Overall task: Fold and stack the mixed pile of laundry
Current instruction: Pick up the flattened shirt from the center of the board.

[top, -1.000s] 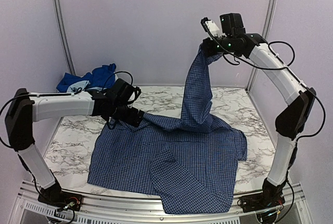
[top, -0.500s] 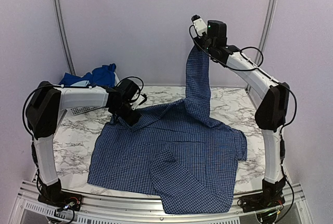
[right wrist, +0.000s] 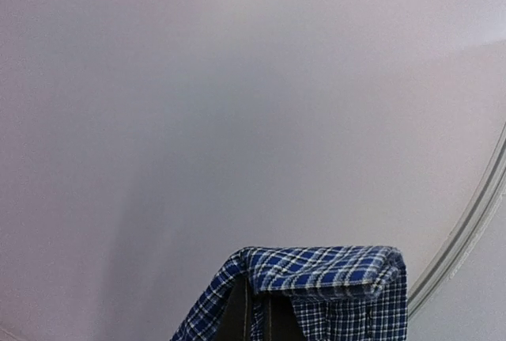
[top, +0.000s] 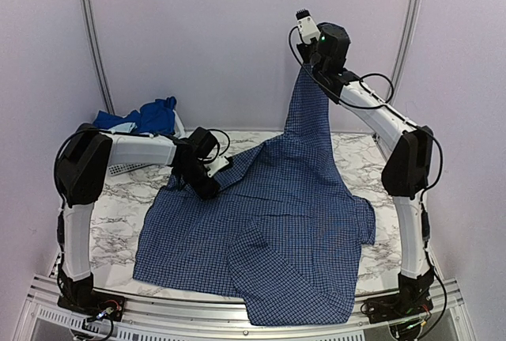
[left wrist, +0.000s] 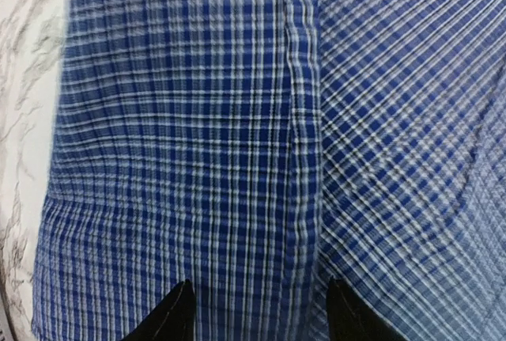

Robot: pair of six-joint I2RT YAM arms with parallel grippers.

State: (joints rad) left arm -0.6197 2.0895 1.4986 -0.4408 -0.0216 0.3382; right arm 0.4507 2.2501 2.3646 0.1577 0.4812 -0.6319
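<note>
Right pincer (top: 305, 66) clamps the navy check shirt (top: 269, 238) aloft

We are in a robotics lab cell, not a home. Two white-and-black robot arms, the left arm (top: 142, 149) and the right arm (top: 371, 109), are bolted to an aluminium rail (top: 174, 317) at the near edge of a marble-patterned worktop (top: 111, 214). Plain pale panels (top: 198, 40) close it in, joined by bare metal posts (top: 91, 32). Loose black cables (top: 389, 81) run along the arms, and a small camera (top: 307, 24) rides on the right wrist. The navy checked shirt (top: 261, 230) spread there and the royal blue clothes (top: 150, 115) at the far left are the household touch.
</note>
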